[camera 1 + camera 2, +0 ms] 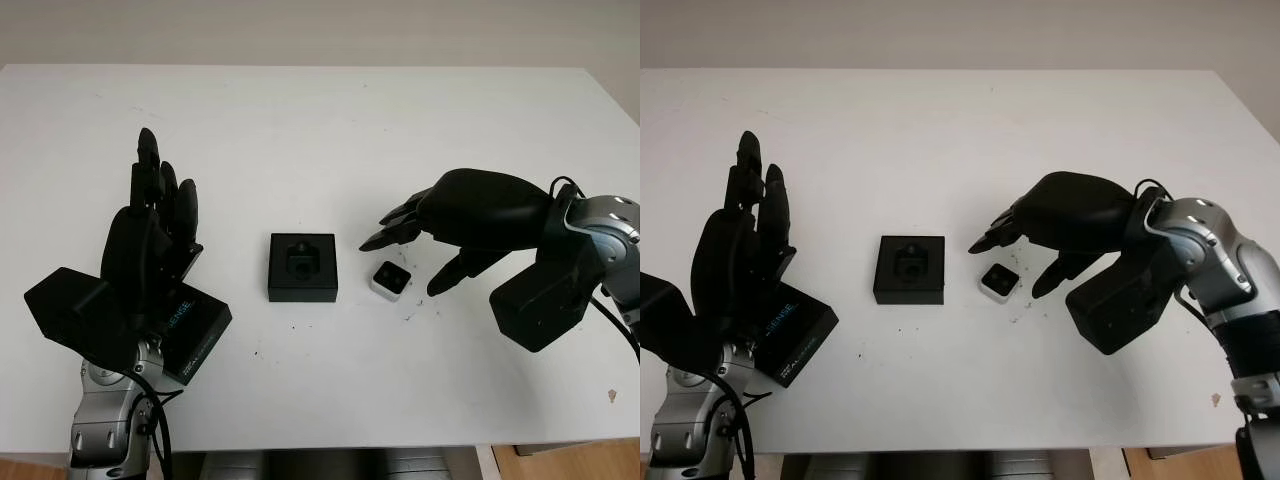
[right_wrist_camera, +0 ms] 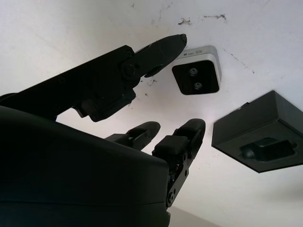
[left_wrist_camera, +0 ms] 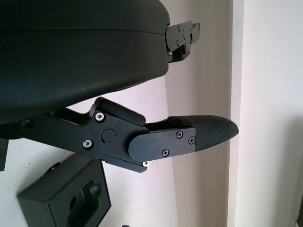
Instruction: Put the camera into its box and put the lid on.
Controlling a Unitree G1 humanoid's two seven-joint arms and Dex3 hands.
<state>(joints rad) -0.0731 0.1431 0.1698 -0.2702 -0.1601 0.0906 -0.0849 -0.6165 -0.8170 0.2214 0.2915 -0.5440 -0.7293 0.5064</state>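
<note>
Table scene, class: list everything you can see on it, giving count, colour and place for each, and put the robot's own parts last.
Table: one, white, under everything.
Box: one, black, open, lying mid-table, with a shaped recess inside.
Camera: one, small, white body with black face, on the table just right of the box, not touching it.
Lid: one, black with pale lettering, at the near left, beneath the left hand.
Left hand: one, black, open, over the lid.
Right hand: one, black, open, hovering over the camera, not gripping it.
</note>
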